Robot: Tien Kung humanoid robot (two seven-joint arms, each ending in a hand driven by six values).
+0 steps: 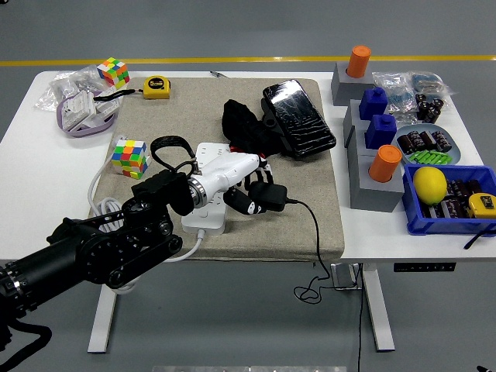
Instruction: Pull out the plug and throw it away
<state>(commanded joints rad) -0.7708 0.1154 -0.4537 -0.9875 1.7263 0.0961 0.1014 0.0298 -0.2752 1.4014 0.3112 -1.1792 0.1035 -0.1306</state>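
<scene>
Reaching in from the left, the left hand sits over the white power strip on the grey mat on the counter. Its fingers curl around the black plug, cable trailing off the front edge. A "5" is legible on the yellow tape measure at the back left.

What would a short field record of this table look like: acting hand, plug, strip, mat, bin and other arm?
acting hand: left hand, white, reaching in from the left, fingers curled at the plug
plug: black adapter at the strip's right side, its cable trailing over the table's near edge
strip: white power strip lying on the mat
mat: grey mat covering the table's middle
bin: blue bin at right, holding a lemon
other arm: right arm not in view
</scene>
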